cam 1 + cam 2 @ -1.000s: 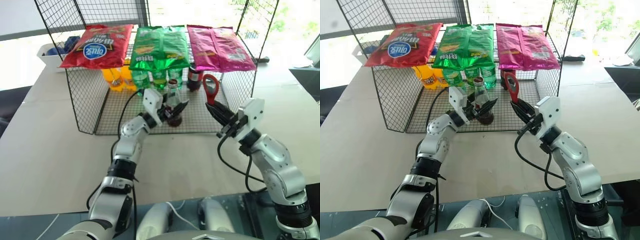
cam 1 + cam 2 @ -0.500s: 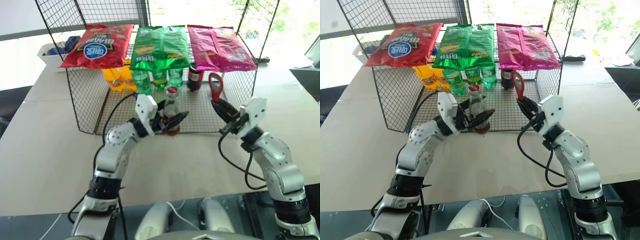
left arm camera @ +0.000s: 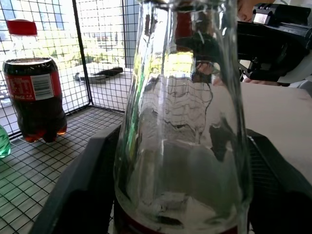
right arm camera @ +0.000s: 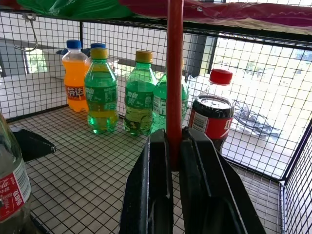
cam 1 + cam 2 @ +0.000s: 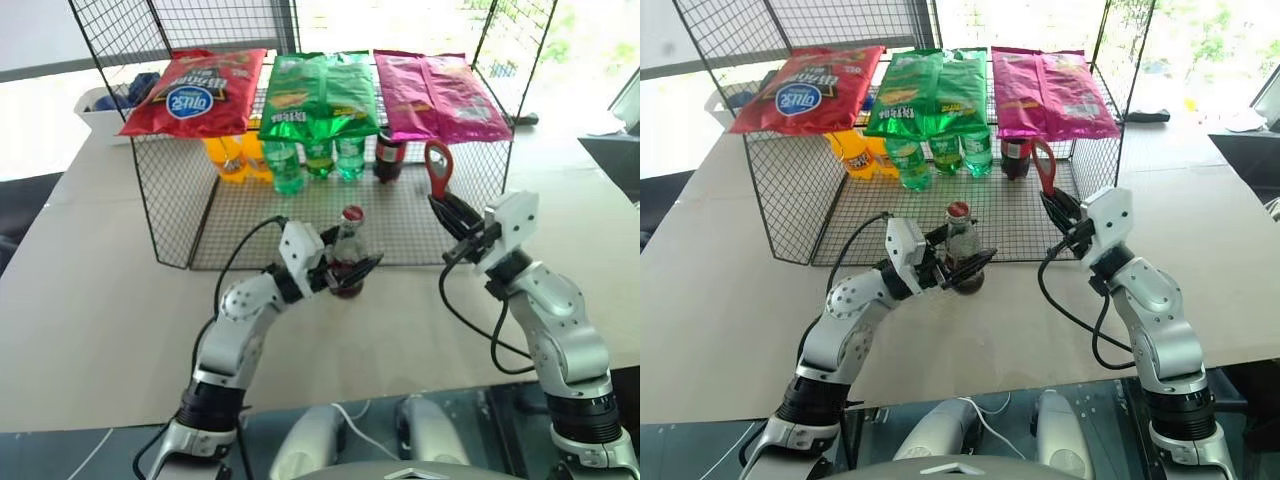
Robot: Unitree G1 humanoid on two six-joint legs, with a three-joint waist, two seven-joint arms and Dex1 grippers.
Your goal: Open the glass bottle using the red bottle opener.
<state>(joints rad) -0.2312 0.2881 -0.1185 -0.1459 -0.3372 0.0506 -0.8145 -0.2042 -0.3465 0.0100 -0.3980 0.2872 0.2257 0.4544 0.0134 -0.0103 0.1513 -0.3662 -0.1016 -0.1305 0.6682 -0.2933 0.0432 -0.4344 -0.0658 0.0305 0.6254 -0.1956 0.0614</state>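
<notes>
The glass bottle with its red cap stands upright on the table, just in front of the wire rack's front edge. My left gripper is open, its black fingers spread on either side of the bottle's lower body. To the right, my right gripper is shut on the handle of the red bottle opener. It holds the opener upright with the ring head on top, raised at about cap height and apart from the bottle. The right wrist view shows the opener edge-on between the shut fingers.
The wire rack carries red, green and pink snack bags on its top shelf. Orange bottles, green bottles and a dark cola bottle stand at its back. A white bin sits far left.
My left arm drew the glass bottle back out of the rack to the table in front of it, and its fingers spread wider. The right gripper with the opener barely moved.
</notes>
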